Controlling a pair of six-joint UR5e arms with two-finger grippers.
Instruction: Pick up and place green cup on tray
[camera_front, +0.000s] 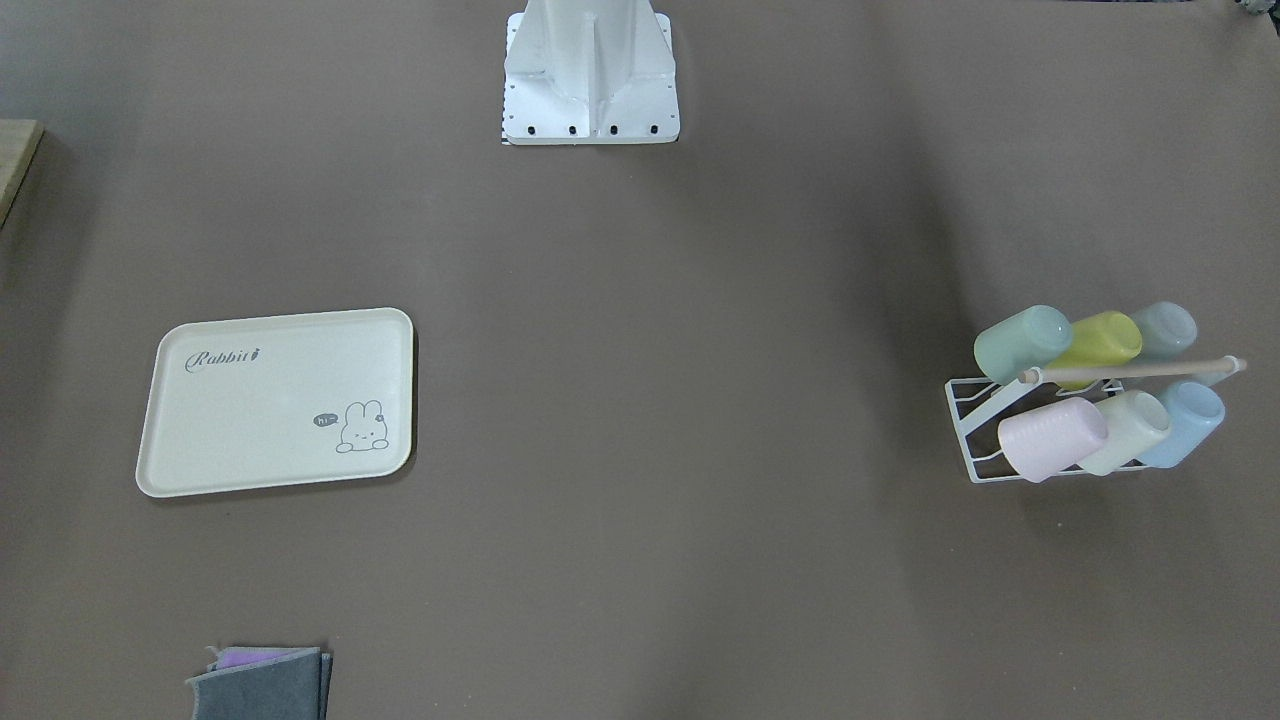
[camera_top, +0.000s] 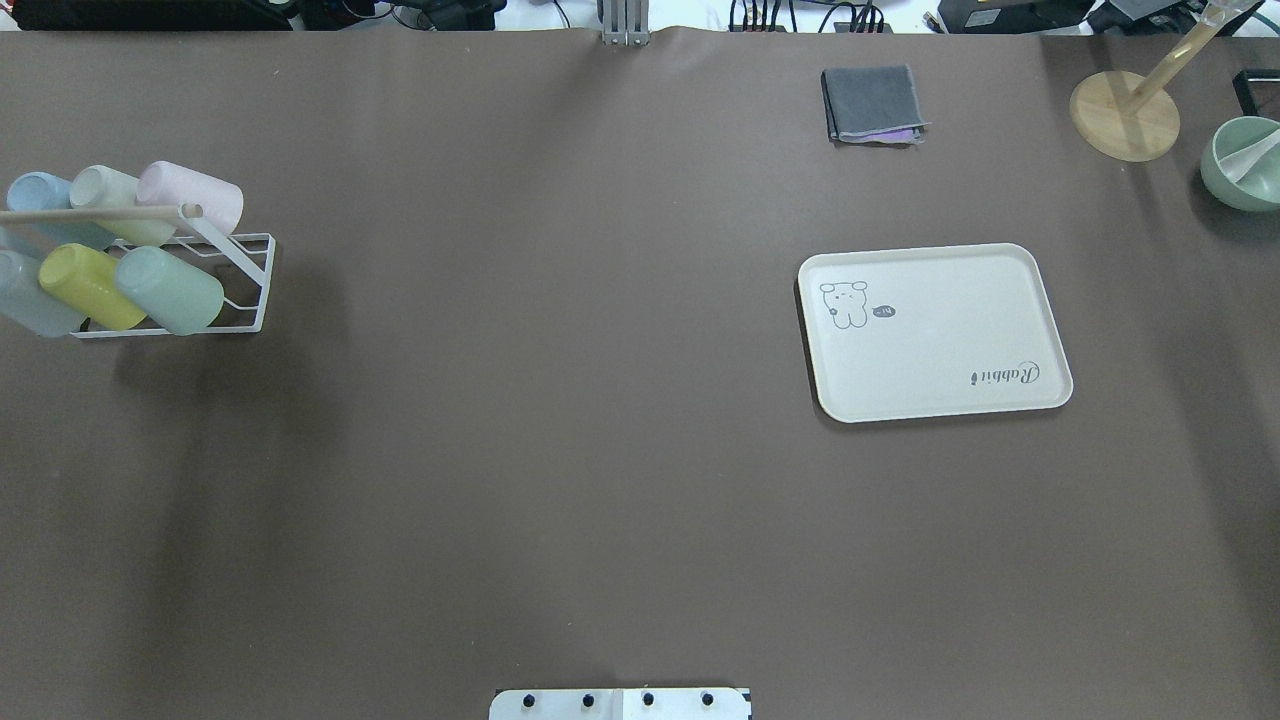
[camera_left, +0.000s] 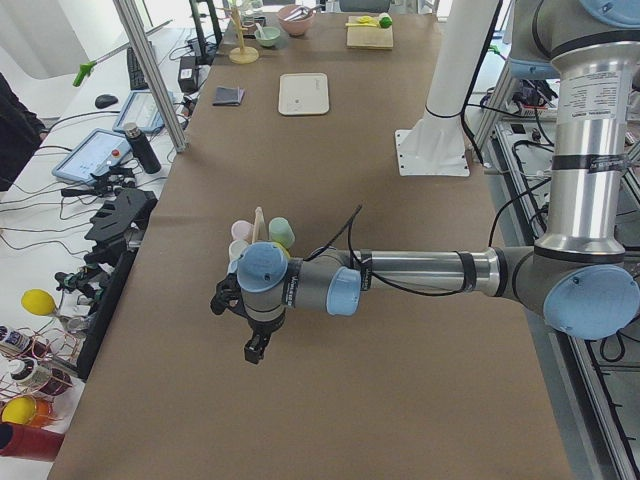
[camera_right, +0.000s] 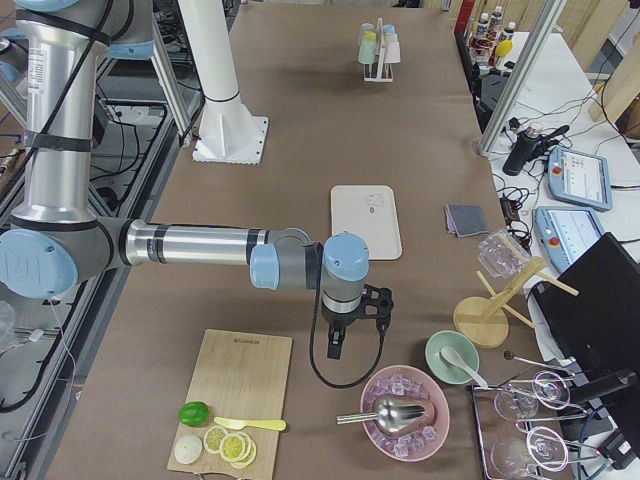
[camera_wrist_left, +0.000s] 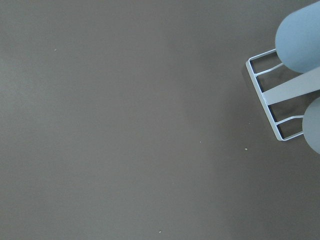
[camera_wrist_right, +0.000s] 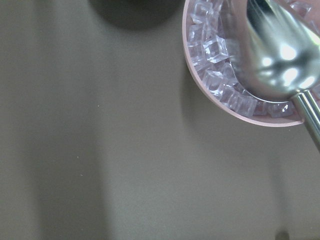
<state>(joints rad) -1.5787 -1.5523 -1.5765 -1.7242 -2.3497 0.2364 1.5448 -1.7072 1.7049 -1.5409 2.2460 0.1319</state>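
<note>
Left gripper, right gripper, finger state untellable; matte pale-mint green cup tilted on rack

Left hand, right hand; openness indiscernible

I log L arm w/ forearm stretched level, L gripper pointing down. R arm likewise, R gripper down. Jaw state, both: can't tell.

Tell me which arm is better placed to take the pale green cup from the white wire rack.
Left. The left tool hangs beside the white wire rack holding the pale mint-green cup; the right tool hangs far off, by the pink bowl of ice.
</note>
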